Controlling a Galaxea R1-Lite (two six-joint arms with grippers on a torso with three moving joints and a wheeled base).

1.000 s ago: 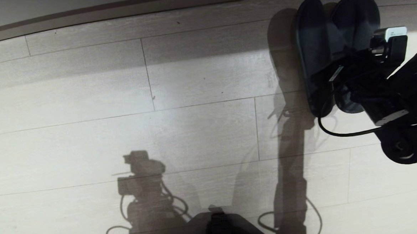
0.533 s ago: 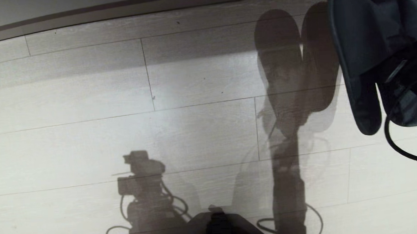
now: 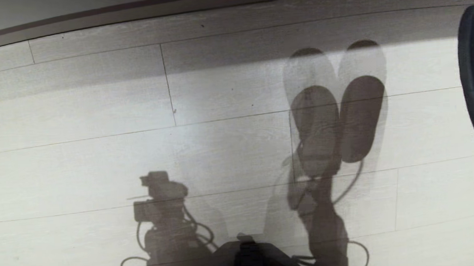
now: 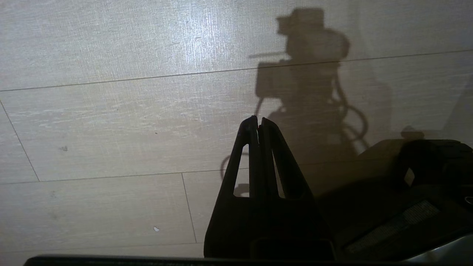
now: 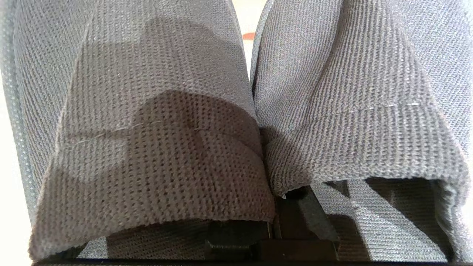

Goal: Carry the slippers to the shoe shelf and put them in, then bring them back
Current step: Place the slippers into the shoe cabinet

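The right gripper [image 5: 275, 192] is clamped on the inner edges of both slippers [image 5: 155, 147], lifted clear of the floor [image 3: 100, 156] at three o'clock in the head view. The left gripper [image 4: 258, 123] hangs closed and empty. No shelf visible; carrying, placing and returning likely remain. No readable writing.

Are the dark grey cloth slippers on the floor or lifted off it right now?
Lifted. The dark grey cloth slippers hang side by side, pinched in the right gripper, and their shadows fall separately on the wood floor.
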